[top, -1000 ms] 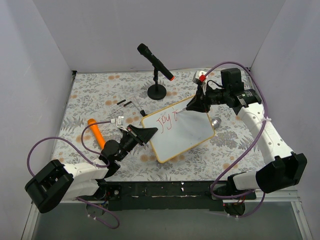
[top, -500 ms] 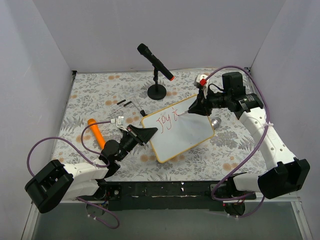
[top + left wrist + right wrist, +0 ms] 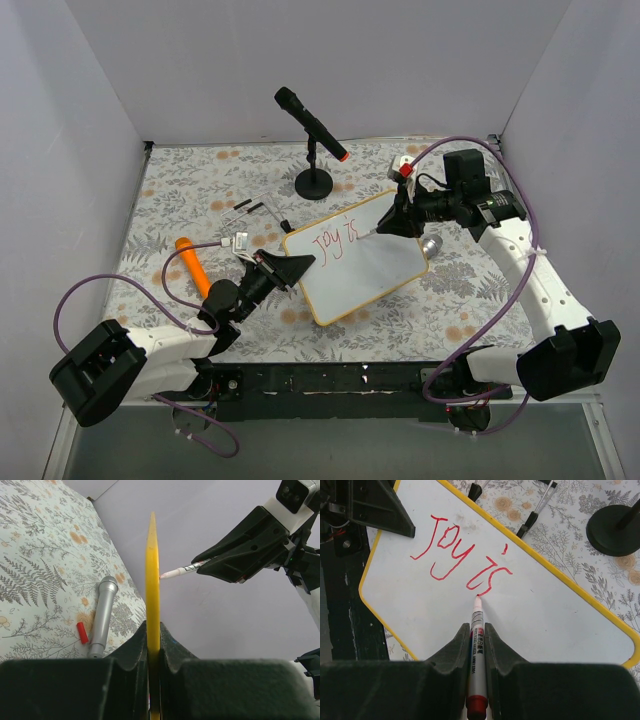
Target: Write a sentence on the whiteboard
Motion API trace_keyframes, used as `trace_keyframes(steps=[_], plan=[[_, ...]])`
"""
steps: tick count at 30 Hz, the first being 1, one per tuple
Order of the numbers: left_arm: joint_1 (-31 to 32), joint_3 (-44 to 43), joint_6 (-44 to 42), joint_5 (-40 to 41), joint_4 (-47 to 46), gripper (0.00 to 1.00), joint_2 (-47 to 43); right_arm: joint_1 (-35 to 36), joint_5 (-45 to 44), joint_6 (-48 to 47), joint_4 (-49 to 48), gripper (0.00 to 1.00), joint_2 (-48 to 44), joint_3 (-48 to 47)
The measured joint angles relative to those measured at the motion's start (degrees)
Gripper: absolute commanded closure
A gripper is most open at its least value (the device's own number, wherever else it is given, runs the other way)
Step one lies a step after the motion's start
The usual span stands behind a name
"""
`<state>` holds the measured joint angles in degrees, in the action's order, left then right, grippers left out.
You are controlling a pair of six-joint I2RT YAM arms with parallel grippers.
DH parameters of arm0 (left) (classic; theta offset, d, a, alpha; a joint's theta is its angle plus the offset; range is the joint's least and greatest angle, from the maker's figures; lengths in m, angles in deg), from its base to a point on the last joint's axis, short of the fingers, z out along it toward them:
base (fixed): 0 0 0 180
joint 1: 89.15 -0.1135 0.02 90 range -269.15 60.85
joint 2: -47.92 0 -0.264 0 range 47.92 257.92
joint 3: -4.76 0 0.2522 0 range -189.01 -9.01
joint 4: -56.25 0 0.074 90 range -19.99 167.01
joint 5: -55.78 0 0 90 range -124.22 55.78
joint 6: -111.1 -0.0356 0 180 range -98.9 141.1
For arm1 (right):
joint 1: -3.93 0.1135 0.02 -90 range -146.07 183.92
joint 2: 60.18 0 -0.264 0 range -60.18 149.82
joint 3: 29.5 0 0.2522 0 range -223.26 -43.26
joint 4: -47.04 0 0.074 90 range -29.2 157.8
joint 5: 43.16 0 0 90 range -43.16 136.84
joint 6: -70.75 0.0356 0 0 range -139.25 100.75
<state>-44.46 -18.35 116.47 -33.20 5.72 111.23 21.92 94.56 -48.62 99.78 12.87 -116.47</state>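
Note:
The whiteboard is white with a yellow frame and is held slanted above the middle of the floral table. My left gripper is shut on its near left edge, which shows edge-on as a yellow strip between the fingers. The sentence reads "Joy is" in red. My right gripper is shut on a silver red-ink marker. The marker tip touches the board at the tail of the "s". From above, the right gripper hangs over the board's far right part.
A black microphone on a round-based stand stands behind the board. A silver microphone and a small red cap lie by the board's right edge. An orange cylinder and black clips lie at the left.
The right gripper has moved the marker a little down the board. The letter "s" has been added after the "i". The left gripper has not moved.

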Motion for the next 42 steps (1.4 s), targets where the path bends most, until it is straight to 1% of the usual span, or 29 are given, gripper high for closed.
trace_keyframes(steps=[7, 13, 17, 22, 31, 36, 42], plan=[[0.0, 0.0, 0.1, -0.1, -0.9, 1.0, 0.0, 0.0, 2.6, -0.4, 1.6, 0.99, 0.6, -1.2], [0.0, 0.3, 0.2, -0.2, -1.7, 1.0, 0.0, -0.4, 5.6, -0.9, 4.9, 0.99, 1.7, -10.1], [0.0, 1.0, -0.1, -0.2, -1.6, 1.0, -0.2, -2.1, 8.2, -1.3, 4.9, 0.99, 0.1, -13.1], [0.0, 2.0, -0.9, -0.3, -0.2, 1.0, -3.1, -5.2, 10.1, -2.2, 5.7, 0.99, -2.5, -12.3], [0.0, 2.8, -1.2, -0.9, -0.1, 1.0, -6.9, -10.0, 11.6, -1.8, 4.3, 0.99, -8.0, -4.0], [0.0, 3.0, -1.3, -2.6, 0.0, 1.0, -7.0, -12.1, 17.0, -2.1, 4.1, 0.99, -8.7, -2.8], [-0.3, 3.8, 0.1, -4.8, -2.4, 1.0, -6.3, -12.7, 22.0, -2.9, 4.2, 0.99, -8.7, -2.7]])
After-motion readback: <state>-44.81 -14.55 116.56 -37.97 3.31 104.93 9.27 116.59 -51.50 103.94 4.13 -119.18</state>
